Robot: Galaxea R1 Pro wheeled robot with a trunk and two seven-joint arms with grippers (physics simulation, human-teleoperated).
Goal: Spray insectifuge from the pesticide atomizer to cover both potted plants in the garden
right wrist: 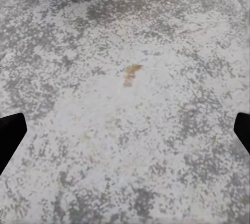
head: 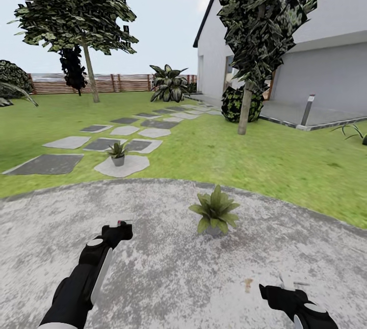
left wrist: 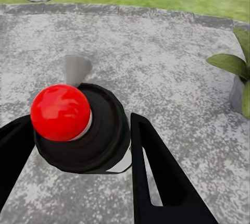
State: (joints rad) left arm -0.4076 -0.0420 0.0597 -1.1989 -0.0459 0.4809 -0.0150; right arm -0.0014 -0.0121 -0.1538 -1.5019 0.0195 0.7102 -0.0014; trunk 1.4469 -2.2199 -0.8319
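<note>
We had the spray bottle (left wrist: 78, 130) clamped between the fingers of the left gripper (head: 118, 228), low over the patio (head: 168, 278) at about 7 o'clock in the head view. The right gripper (head: 288, 288) was spread wide and empty over bare paving at 5 o'clock.

Risks as we judged them:
- The near plant (head: 215, 212) sat at 3 o'clock from the bottle, well apart. Spraying from there would likely fall short or wet one side only.
- We couldn't tell which way the nozzle faced, so a shot could go onto paving.
- The far plant (head: 118, 152) stood on a stepping stone (head: 133, 166) at 12 o'clock, past the patio edge. Base needed to move; bumping the near pot on the way could tip it.

Surface: rough grey speckled paving, flat, one small brown stain (right wrist: 130, 74). Around it lawn (head: 285, 160), more stones, trees, a fence (head: 122, 83) at the back and a house (head: 316, 69) at 2 o'clock.
</note>
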